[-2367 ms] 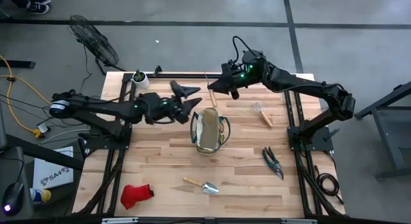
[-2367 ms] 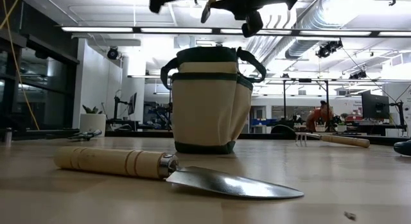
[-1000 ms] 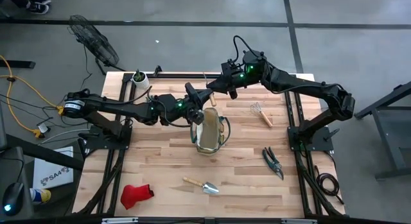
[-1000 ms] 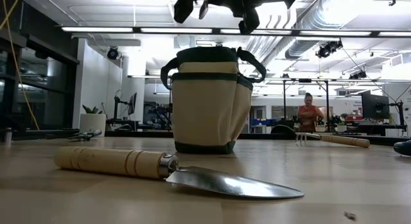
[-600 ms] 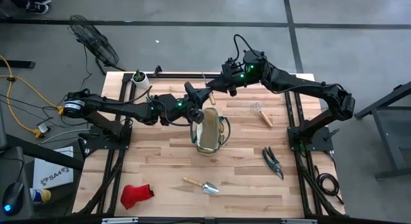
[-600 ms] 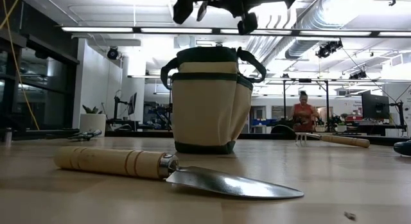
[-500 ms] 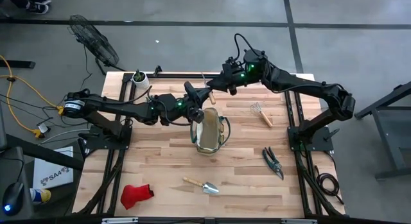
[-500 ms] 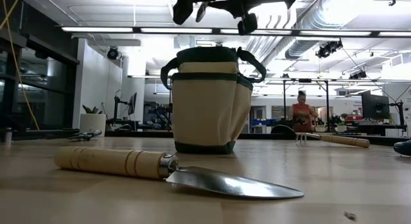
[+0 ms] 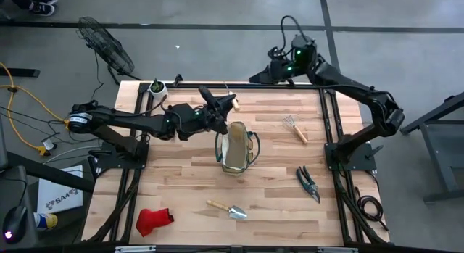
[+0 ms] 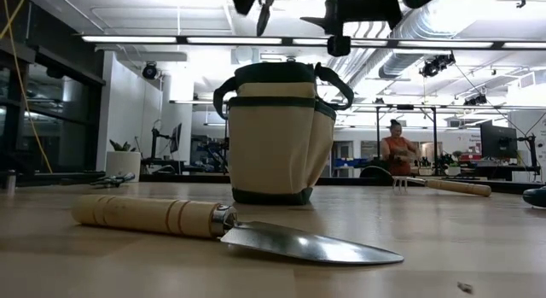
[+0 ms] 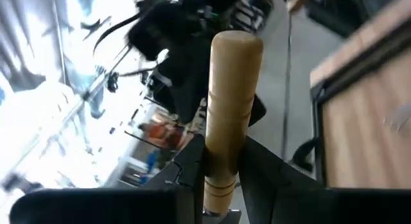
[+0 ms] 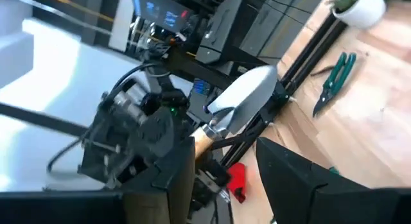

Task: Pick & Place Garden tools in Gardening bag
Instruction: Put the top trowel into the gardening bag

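Pale wooden table [image 9: 181, 180] seen from above, with the tan canvas gardening bag with dark green trim [image 9: 236, 147] upright at its centre. Left gripper [image 9: 220, 108] at the bag's 11 o'clock, clamped on the handle of a wood-handled metal trowel [image 9: 230, 104] — blade raised in the right wrist view. Right gripper [image 9: 254, 79], at 1 o'clock beyond the far edge, stands apart, empty. Second wood-handled trowel [image 9: 227, 209] at 6 o'clock; dark-handled shears [image 9: 309, 183] at 4; red glove [image 9: 153, 220] at 7.

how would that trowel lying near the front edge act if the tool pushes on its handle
The trowel would probably roll or pivot: its wooden handle looks round and smooth. Its metal blade lies flat on the table, so it may drag. It looks stiff, not floppy.
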Robot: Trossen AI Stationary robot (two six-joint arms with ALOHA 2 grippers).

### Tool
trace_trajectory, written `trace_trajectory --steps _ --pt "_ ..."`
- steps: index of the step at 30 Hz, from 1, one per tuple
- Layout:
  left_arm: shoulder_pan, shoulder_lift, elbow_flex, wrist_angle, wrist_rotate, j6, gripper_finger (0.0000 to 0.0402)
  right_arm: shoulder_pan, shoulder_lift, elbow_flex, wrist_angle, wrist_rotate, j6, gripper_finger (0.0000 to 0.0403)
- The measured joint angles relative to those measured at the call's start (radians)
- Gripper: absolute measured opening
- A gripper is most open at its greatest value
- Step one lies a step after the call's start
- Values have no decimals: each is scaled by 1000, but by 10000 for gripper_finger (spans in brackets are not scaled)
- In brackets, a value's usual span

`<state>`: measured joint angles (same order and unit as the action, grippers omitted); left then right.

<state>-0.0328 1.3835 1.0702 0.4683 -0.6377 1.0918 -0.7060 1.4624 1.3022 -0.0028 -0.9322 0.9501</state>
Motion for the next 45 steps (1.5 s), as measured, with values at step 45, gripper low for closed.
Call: trace_trajectory --steps 45 --pt "201 173 225 -226 710 -1153 61 297 -256 1 -442 460 -1081 158"
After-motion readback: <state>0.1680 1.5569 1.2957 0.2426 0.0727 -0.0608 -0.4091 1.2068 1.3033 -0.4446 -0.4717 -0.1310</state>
